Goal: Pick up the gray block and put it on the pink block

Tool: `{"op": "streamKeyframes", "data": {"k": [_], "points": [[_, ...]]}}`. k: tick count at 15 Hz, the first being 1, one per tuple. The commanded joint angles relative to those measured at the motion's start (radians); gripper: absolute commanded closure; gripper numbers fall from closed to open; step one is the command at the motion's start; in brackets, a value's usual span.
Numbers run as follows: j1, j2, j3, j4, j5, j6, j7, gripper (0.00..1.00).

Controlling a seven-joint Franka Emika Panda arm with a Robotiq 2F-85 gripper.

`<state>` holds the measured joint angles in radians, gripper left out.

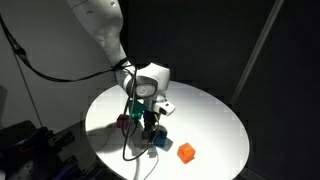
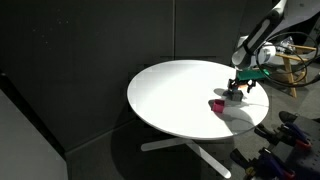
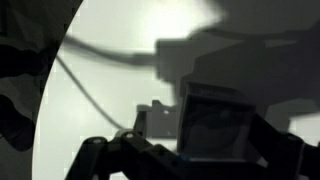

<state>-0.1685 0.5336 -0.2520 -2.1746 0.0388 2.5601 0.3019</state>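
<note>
My gripper (image 1: pixel 147 112) hangs low over the near part of the round white table (image 1: pixel 210 115). In the wrist view the gray block (image 3: pixel 215 125) fills the gap between the two fingers, but the gripper (image 3: pixel 205 150) is open, not shut on it. In an exterior view the gray block (image 2: pixel 233 96) sits under the gripper (image 2: pixel 238 88), just beside the pink block (image 2: pixel 217 104). The pink block (image 1: pixel 122 122) also shows next to the gripper near the table edge. I cannot tell whether the gray block touches the table.
A blue cube (image 1: pixel 159 140) and an orange cube (image 1: pixel 186 153) lie near the table's front edge. A dark cable (image 1: pixel 130 148) loops down from the arm by the edge. A small dark cube shape (image 3: pixel 150 120) stands beyond the fingers.
</note>
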Motion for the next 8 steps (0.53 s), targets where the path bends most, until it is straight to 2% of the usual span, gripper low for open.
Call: {"op": "streamKeyframes", "data": {"k": [1, 2, 3, 6, 8], "points": [[0.009, 0.010, -0.011, 0.006, -0.013, 0.020, -0.008, 0.25], [0.010, 0.012, -0.010, 0.008, -0.013, 0.020, -0.009, 0.27], [0.009, 0.013, -0.009, 0.010, -0.012, 0.020, -0.011, 0.34], [0.014, 0.007, -0.011, 0.008, -0.017, 0.013, -0.018, 0.62], [0.014, -0.007, -0.013, 0.000, -0.025, 0.013, -0.026, 0.68]]}}
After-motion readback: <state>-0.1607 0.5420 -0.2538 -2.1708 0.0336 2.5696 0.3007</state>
